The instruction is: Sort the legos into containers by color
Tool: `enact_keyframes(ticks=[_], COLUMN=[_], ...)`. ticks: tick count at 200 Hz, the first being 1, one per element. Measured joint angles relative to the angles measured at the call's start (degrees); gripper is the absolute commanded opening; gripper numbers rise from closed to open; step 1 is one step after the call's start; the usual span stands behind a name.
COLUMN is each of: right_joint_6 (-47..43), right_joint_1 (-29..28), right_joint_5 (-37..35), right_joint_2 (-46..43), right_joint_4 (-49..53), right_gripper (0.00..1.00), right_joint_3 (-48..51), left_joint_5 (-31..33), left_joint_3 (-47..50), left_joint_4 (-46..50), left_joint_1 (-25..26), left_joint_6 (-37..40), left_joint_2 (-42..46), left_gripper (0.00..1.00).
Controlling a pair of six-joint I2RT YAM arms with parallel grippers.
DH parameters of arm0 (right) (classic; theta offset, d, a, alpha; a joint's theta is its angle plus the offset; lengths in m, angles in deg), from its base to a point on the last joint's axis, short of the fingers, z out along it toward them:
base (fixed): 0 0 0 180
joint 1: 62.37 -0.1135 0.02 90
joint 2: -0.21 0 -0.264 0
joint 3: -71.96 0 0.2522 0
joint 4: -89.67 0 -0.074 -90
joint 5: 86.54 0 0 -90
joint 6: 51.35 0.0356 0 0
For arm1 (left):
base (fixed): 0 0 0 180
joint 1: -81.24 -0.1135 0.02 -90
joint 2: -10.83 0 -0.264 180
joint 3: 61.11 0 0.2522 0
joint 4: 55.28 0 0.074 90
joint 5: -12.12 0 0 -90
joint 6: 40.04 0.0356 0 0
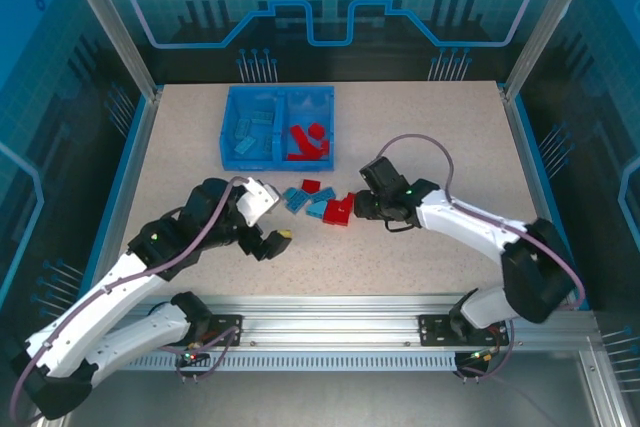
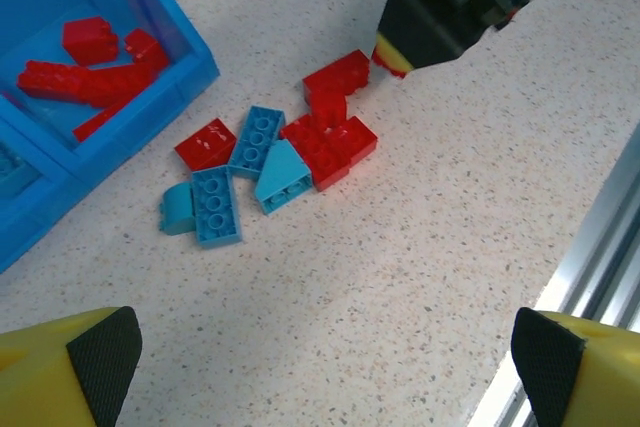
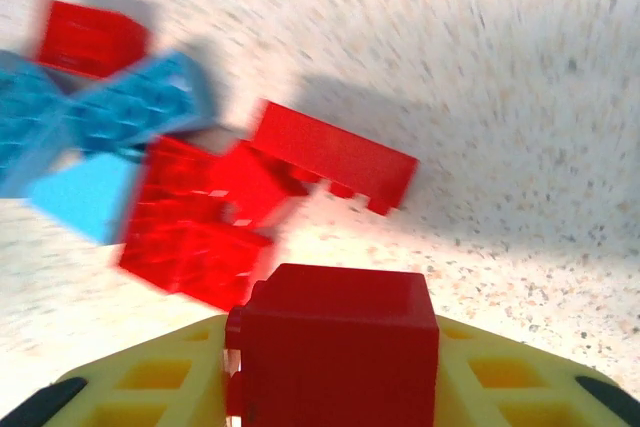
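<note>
A loose pile of legos [image 1: 318, 201] lies mid-table, red and light blue mixed. My right gripper [image 1: 358, 205] is at the pile's right edge, shut on a red brick [image 3: 335, 347] that sits between its yellow fingers [image 3: 150, 382]. In the left wrist view the pile shows blue bricks [image 2: 215, 205] and red bricks [image 2: 335, 142], with the right gripper [image 2: 392, 55] raised clear of them. My left gripper [image 1: 275, 219] hovers left of the pile, open and holding nothing; its pads [image 2: 100, 357] stand far apart. In the blue bin [image 1: 229, 125], the left compartment holds blue bricks, the right red ones [image 1: 308, 142].
The bin stands at the back, left of centre, its near corner [image 2: 170, 87] close to the pile. An aluminium rail [image 1: 330, 332] runs along the table's near edge. Bare tabletop [image 1: 430, 137] stretches to the right of the bin and in front of the pile.
</note>
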Motion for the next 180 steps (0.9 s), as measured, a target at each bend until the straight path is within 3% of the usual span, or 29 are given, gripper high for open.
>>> enact_keyframes(ticks=[27, 56, 84, 125, 165, 180], right_joint_6=[-4.0, -10.1, -14.8, -17.5, -18.0, -17.9], right_joint_1=[-5.4, -8.7, -7.7, -4.0, -1.2, -0.6], right_joint_5=[-2.0, -3.8, -6.3, -7.1, -4.9, -3.7], right_joint_2=[-1.3, 7.9, 24.5, 46.2, 59.5, 60.8], right_joint_4=[0.9, -0.8, -1.1, 2.6, 8.6, 10.3], right_gripper=[0.44, 0.44, 0.44, 0.44, 0.64, 0.65], right_joint_3=[-9.4, -24.8, -41.3, -61.2, -75.8, -78.2], left_joint_5=[4.4, 11.9, 17.9, 20.8, 21.0, 21.0], left_joint_3=[0.5, 1.8, 1.9, 2.2, 2.2, 2.2], left_joint_4=[-1.5, -4.2, -5.1, -5.6, -5.7, -5.8], left_joint_1=[-0.3, -1.5, -2.6, -3.9, -5.3, -5.4], left_joint_6=[-0.5, -2.5, -4.0, -5.0, -6.3, -6.5], left_joint_2=[2.8, 5.3, 5.5, 5.4, 5.0, 4.6], left_gripper=[0.99, 0.99, 0.99, 0.99, 0.99, 0.99])
